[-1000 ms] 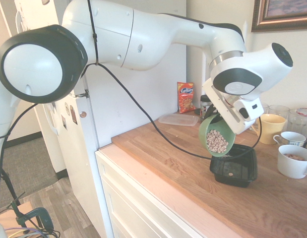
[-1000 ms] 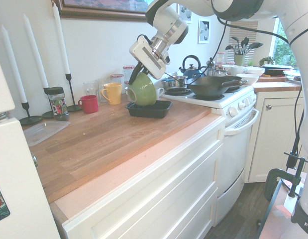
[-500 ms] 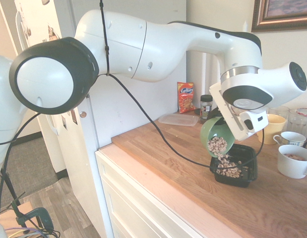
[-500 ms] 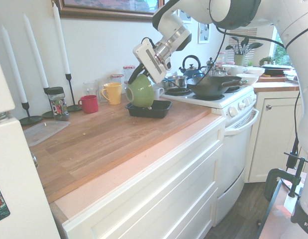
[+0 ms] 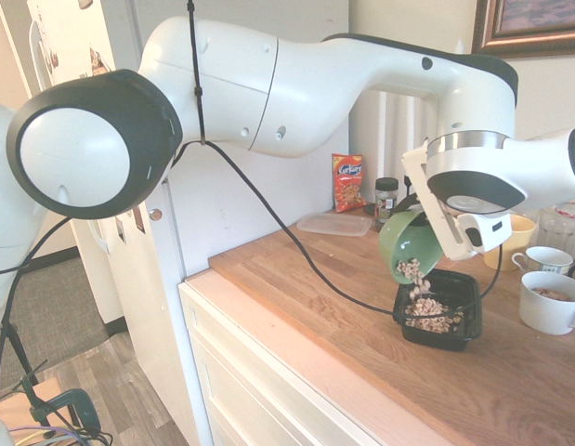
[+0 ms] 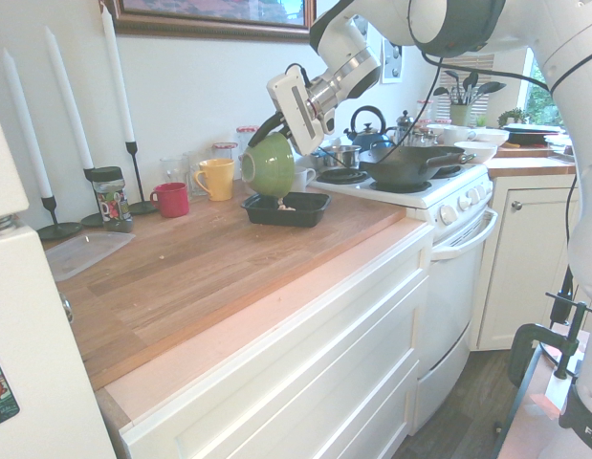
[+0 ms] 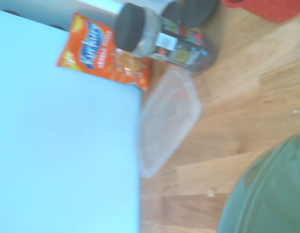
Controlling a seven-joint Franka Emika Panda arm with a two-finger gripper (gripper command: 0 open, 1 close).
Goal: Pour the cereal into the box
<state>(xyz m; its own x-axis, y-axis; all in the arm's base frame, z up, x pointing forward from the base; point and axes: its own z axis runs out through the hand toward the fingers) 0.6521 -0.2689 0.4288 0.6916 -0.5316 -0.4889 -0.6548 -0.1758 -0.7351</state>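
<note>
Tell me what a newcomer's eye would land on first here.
Probably the green bowl, tipped in the gripper above the near part of the counter, with cereal spilling from it into the black box below. Next, likely the bright orange snack bag standing at the counter's far end, behind the clear container. The second exterior view adds three tall white candles at the wall.

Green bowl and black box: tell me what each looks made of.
The green bowl looks like glazed ceramic, going by its smooth, softly shining wall, though coated plastic is possible. The black box looks like thin, slightly glossy moulded plastic, judging by its rounded corners and wide rim.
</note>
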